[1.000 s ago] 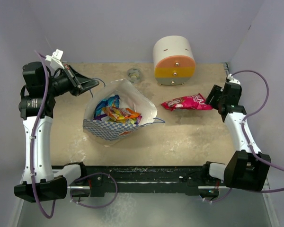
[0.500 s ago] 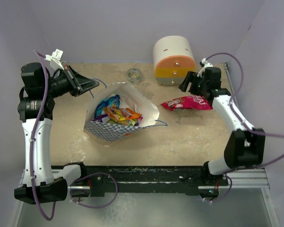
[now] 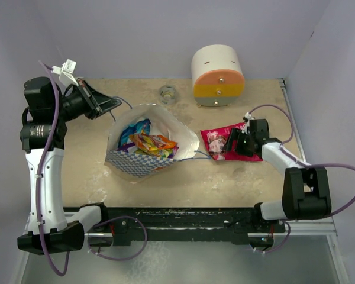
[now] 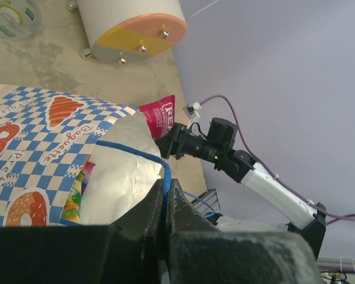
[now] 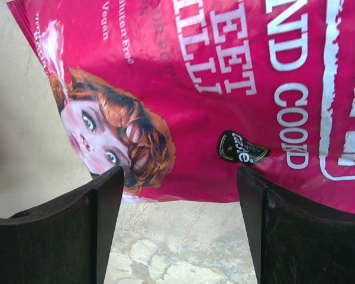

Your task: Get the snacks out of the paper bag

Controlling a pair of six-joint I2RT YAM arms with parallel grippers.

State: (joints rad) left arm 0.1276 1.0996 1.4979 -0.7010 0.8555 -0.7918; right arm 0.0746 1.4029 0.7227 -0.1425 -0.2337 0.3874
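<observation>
Left end effector (image 4: 165, 195): fingers pressed together on a blue cord handle (image 4: 133, 152) of the paper bag. Cord rises out of the pinch and runs to the bag's rim.
Left arm: raised at the far-left side of the worktop (image 3: 236, 177), wrist turned toward the bag. End effector just off the bag's far-left corner.
Right end effector (image 5: 178, 177): spread wide, nothing gripped. Set low over the worktop, one fingertip to each side of the pink packet's near edge; contact not resolvable.
Pink snack packet (image 5: 213, 89): outside the bag, flat on the worktop just to the bag's right. Glossy, with white lettering including "Vegan" and a red-haired woman's face near one corner.
Paper bag (image 3: 143, 164): centre-left of the worktop, mouth open to the overhead camera, cream lining showing. Outside blue-and-white checked with orange pretzel and croissant marks.
Snacks in the bag (image 3: 152, 142): several packets heaped inside, orange, yellow and purple on top. Blue packet (image 3: 134, 130) toward the back left.
Second cord handle (image 3: 199, 152): slack on the worktop between the bag and the pink packet.
Drawer box (image 3: 218, 76): rounded, cream over orange and yellow, at the far edge right of centre, well apart from both end effectors.
Small round clear item (image 3: 167, 93): far edge, between the bag and the drawer box; type not resolvable.
</observation>
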